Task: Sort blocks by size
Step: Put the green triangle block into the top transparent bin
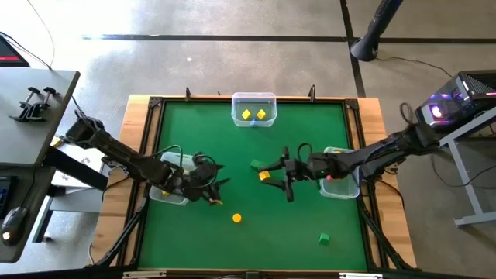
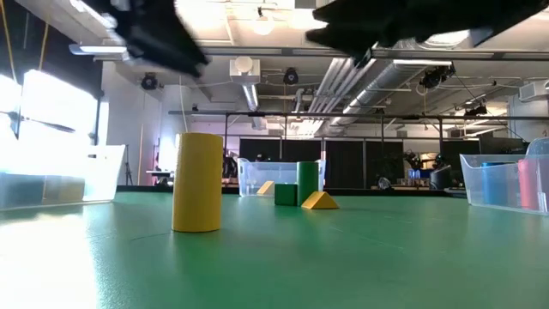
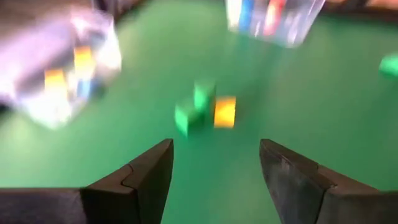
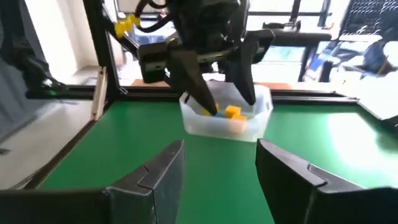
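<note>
Hovering open: left gripper [image 1: 217, 188], right gripper [image 1: 273, 172].

left gripper [image 1: 215, 188] and right gripper [image 1: 275, 172] face each other mid-table — jaws apart; both empty

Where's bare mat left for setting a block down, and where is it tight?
Free: the green mat between the back bin and the left gripper, and the front strip around the orange block and green block. Crowded: the centre, where the open right gripper hangs over a yellow block and another green piece.
</note>
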{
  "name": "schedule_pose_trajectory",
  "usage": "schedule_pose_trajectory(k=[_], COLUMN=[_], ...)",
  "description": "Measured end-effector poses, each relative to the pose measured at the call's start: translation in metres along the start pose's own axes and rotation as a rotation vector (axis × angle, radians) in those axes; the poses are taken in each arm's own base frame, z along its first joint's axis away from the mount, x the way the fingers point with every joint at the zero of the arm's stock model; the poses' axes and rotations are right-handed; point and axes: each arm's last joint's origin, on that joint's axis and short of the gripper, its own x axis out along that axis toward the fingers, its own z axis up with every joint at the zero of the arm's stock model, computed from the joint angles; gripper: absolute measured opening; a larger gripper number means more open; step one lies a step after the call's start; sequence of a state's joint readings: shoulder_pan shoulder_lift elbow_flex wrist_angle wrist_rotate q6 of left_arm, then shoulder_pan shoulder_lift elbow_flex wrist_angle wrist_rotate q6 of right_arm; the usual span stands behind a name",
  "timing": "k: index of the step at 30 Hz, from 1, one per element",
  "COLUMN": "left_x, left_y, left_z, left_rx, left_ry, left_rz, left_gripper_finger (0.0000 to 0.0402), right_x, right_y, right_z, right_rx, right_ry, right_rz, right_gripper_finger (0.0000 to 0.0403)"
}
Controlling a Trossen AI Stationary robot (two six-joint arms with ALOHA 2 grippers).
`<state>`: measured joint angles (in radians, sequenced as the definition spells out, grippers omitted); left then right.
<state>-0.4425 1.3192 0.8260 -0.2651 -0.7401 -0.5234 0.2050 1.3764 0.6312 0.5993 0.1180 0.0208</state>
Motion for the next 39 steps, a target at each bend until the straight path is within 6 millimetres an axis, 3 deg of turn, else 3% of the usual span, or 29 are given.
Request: schedule_pose_trajectory(k=[5, 12, 19, 28, 39], left_x=[0.024, 0.071, 0.11, 0.11, 0.114], left_y=[-0.012, -0.025, -0.031, -0.028, -0.024], left_z=[0.001, -0.007, -0.024, -0.018, -0.02], left_rx=[0.055, 0.047, 0.053, 0.085, 0.11], left_ry=[-0.21, -0.38, -0.446, -0.462, -0.428], left_rz=[-0.028, -0.053, -0.182, -0.177, -0.159], left_gripper_finger=[0.0223, 0.0223, 0.0223, 0.0223, 0.0223], right_x=[-0.03, -0.065, -0.081, -0.078, -0.076], right_y=[0.02, 0.052, 0.059, 0.054, 0.046], right_z=[0.021, 0.032, 0.034, 0.044, 0.031], right_rx=[-0.128, -0.248, -0.287, -0.257, -0.169], right_ry=[-0.01, 0.0, 0.018, -0.07, 0.06], right_rz=[-0.032, -0.061, -0.034, -0.036, -0.137], right_gripper_finger=[0.0189, 0.0189, 0.0189, 0.0189, 0.0189])
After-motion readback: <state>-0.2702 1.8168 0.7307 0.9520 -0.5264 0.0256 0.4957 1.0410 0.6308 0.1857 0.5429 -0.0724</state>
